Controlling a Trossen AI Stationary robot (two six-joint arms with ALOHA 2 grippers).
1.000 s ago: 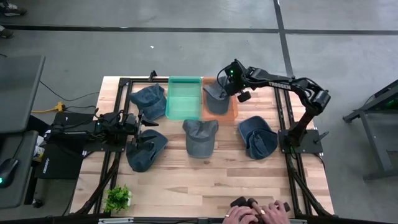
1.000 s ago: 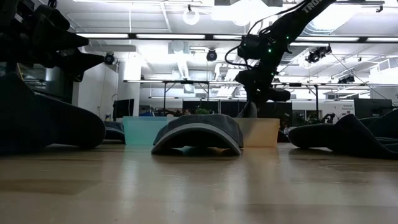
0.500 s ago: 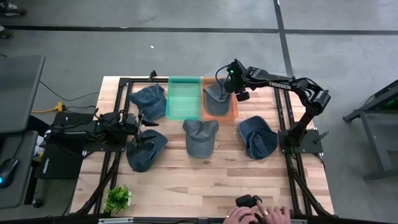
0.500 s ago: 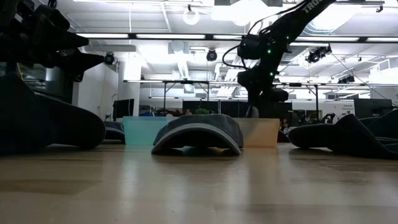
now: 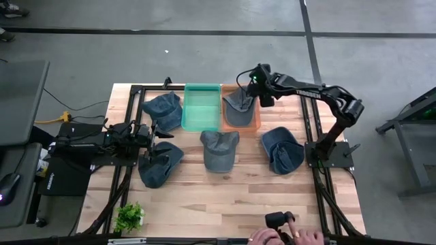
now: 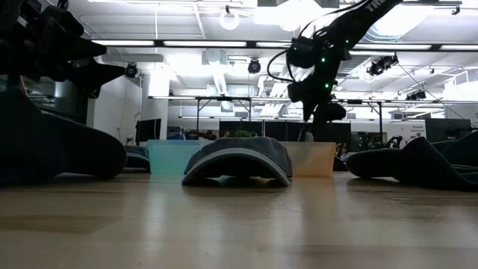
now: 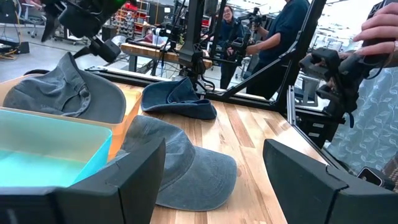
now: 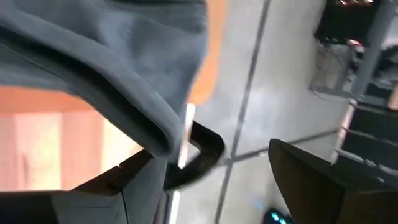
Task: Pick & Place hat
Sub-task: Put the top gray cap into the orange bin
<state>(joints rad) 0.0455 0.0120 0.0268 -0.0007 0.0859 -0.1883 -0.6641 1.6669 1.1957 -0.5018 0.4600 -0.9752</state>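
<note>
A blue-grey hat lies in the orange bin at the table's far side. My right gripper hangs open just above the hat's far edge. In the right wrist view its fingers stand wide apart and a fold of the hat lies close by one of them. Over the table's left side my left gripper waits open, level, beside two more hats. My right gripper stands open over the far edge of the hat, coming from above. The edge lies right beside one finger; I cannot tell whether they touch. The hat rests in the orange bin.
A teal bin stands next to the orange one. Two more hats lie mid-table and at the right. A small plant is at the near left. A person's hands hold a dark device at the near edge.
My right gripper has risen a little above the orange bin and drifted toward the table's far edge, leaving the hat behind. The hat's far part has settled into the bin. The person's hands at the near edge have shifted.
</note>
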